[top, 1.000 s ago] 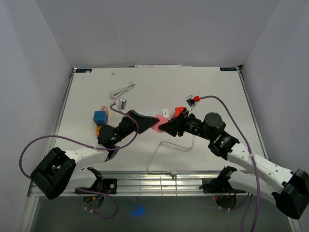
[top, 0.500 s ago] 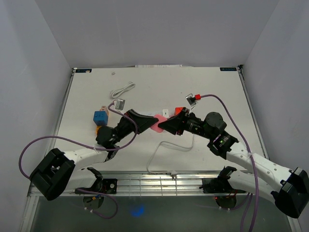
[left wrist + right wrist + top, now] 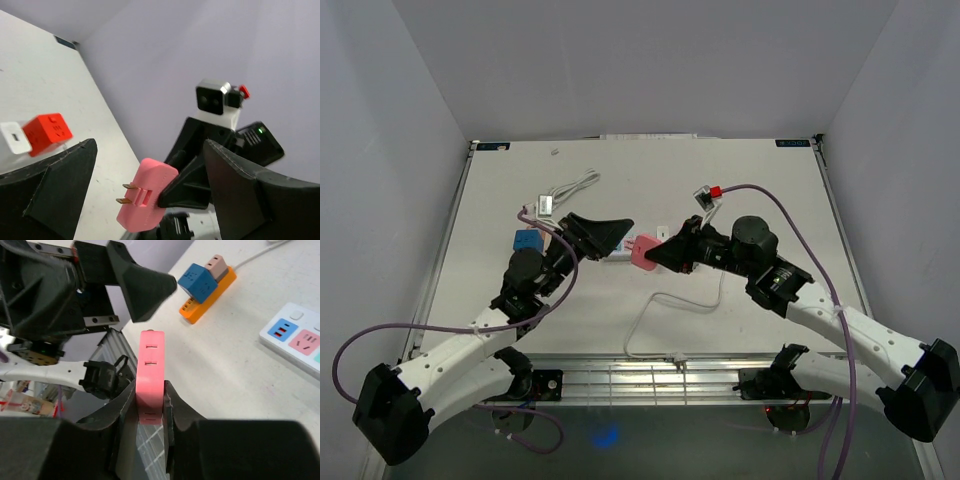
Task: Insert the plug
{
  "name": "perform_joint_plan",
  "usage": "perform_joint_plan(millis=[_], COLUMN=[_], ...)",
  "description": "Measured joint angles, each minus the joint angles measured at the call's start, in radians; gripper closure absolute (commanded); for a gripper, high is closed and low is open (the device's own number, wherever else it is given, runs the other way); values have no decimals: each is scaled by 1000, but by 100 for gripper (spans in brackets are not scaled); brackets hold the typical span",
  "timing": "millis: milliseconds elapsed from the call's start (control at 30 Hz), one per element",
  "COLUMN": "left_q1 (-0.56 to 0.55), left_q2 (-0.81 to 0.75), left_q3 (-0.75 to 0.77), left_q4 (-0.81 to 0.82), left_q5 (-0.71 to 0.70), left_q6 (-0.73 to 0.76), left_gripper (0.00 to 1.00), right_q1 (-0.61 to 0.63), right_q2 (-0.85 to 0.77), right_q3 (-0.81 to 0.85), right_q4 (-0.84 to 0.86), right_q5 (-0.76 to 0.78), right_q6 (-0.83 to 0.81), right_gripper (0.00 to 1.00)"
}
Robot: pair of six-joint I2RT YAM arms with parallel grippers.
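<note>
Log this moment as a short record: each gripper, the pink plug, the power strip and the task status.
left gripper: open, holding nothing, facing the plug
right gripper: shut on the pink plug, fingers on its two flat sides
pink plug: held off the table, two prongs bare
power strip: white, lying flat on the table, sockets facing up
task status: plug not yet inserted

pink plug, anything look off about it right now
Nothing damaged. The pink plug is pinched by its end in the right fingers, held up with prongs facing sideways toward the open left fingers rather than down at the power strip.
</note>
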Motion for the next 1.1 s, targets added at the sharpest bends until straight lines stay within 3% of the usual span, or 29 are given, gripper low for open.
perform_joint_plan(millis=[200,400,567,767,1100], left_q1=[7,24,84,185,214], left_q2=[-44,32,143,303,611], left_q3=[93,158,164,166,314], left_q4=[-304,-599,-669,-636,-619], left_q5=[-258,-475,-475,-428,-389], left_q6=[28,-18,-57,-92,-108], left_gripper=[2,2,2,2,2], right_q1=[0,3,7,11,12], right_q2=[115,266,354,494,766], right_q3=[218,450,528,625,902], right_q4=[-249,-466,-579,-679,-833], right_q5=[68,129,213,282,275], right_q6=[-149,-347,-513,-717,-1035], right_gripper=[92,92,92,92,92])
